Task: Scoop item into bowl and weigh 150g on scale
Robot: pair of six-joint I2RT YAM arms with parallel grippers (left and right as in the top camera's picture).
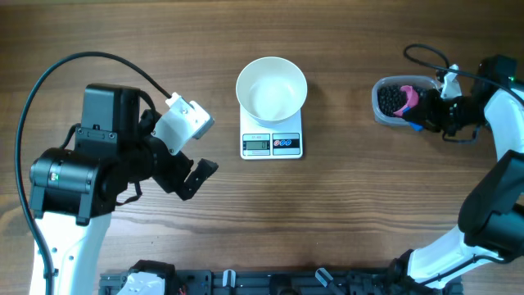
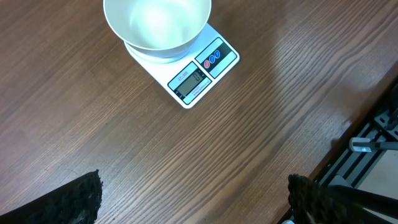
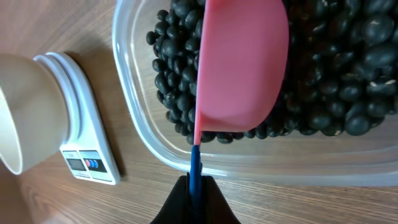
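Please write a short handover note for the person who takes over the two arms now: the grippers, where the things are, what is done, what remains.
Left gripper: open, holding nothing, above the wooden table.
Right gripper: shut on the blue handle of the pink plastic scoop, whose cup lies on the small black beans in the clear plastic tub.
The round white bowl stands empty on the flat white kitchen scale.
Done: bowl on scale, scoop gripped.
Left: carry beans to the bowl, scoop by scoop, until the scale shows the target weight.

clear plastic tub (image 1: pixel 378 106) at the wooden table's (image 1: pixel 327 213) right, pink scoop (image 1: pixel 407 98) inside, apparently blue-handled
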